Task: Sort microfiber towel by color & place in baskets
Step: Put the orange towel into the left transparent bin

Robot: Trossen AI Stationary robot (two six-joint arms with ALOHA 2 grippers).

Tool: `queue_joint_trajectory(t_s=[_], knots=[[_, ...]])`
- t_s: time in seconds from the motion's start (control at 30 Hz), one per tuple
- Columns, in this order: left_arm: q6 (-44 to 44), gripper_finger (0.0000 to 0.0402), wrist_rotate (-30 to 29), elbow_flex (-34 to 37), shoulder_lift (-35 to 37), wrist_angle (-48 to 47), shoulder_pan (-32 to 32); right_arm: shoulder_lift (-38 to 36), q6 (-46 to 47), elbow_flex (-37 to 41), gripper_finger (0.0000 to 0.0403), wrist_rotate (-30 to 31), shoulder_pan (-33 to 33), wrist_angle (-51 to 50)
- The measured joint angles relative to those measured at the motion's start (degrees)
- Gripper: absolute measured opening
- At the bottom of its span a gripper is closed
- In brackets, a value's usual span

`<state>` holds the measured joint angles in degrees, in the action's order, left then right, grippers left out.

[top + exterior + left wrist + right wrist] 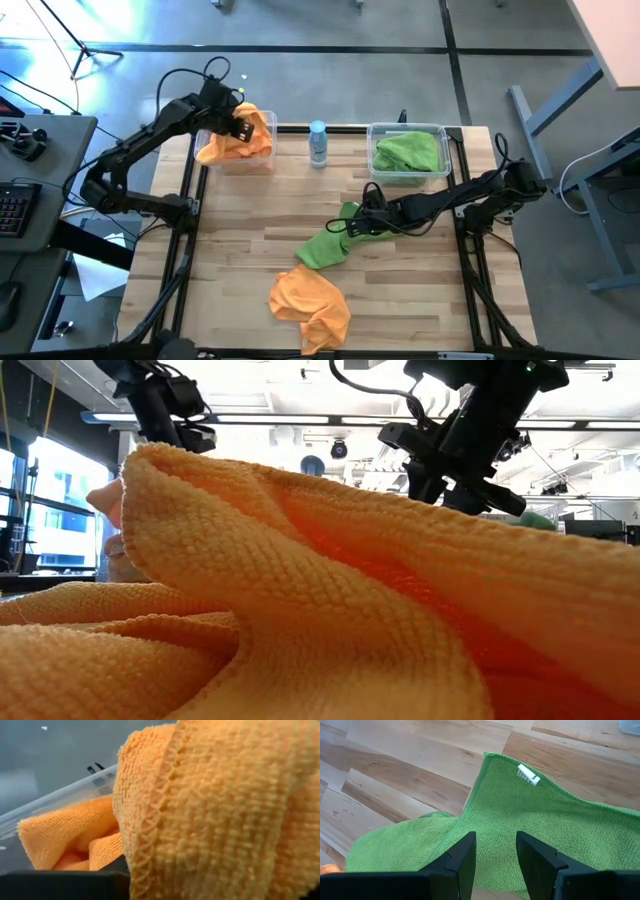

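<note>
Orange towels (236, 146) lie heaped in the far-left basket (270, 122). My left gripper (238, 126) hangs just above them, and orange cloth (220, 815) fills its wrist view up close. Green towels (408, 152) fill the far-right basket (443, 130). A green towel (322, 247) lies spread on the table's middle, with my right gripper (495, 842) open just over its far end (530, 815). Whether the fingertips touch it I cannot tell. Another orange towel (312, 302) lies crumpled near the front edge and blocks most of the low view (300, 610).
A small bottle with a blue cap (318, 143) stands between the two baskets at the far edge. Bare wood (240, 230) shows on the table's left half, between the left basket and the near orange towel.
</note>
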<state>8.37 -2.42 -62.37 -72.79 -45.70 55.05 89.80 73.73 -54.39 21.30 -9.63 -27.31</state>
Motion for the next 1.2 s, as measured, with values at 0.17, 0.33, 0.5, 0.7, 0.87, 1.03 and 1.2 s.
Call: queue_joint_trajectory(t_s=[0.17, 0.33, 0.5, 0.7, 0.87, 1.03, 1.2], knots=[[-2.5, 0.0118, 0.3, 0.0, -0.7, -1.8, 0.0, 0.0, 1.1, 0.0, 0.0135, 1.3, 0.0, 0.2], [-4.5, 0.0149, 0.4, 0.0, -2.5, -4.0, 0.0, 0.0, 1.2, 0.0, 0.0135, 1.3, 0.0, 0.2], [-4.6, 0.0196, -0.9, 0.0, -4.7, -4.1, 0.0, 0.0, 1.5, 0.0, 0.0135, 1.3, 0.0, 0.2], [-3.8, 0.0237, -0.8, -0.2, -5.5, -3.5, 0.0, 0.0, 1.5, 0.0, 0.0135, 1.3, 0.0, 0.2], [-3.4, 0.024, -0.7, -3.5, -3.5, -3.7, 0.1, 0.0, 1.3, 0.0, 0.0135, 1.3, 0.0, 0.2], [-2.9, 0.024, -0.7, -7.1, -1.7, -4.0, 0.0, 0.0, 1.0, 0.0, 0.0135, 1.3, 0.0, 0.2], [-3.5, 0.024, 1.3, -7.6, -1.7, -6.0, 0.0, 0.0, 0.9, 0.0, 0.0135, 1.4, 0.0, 0.2]])
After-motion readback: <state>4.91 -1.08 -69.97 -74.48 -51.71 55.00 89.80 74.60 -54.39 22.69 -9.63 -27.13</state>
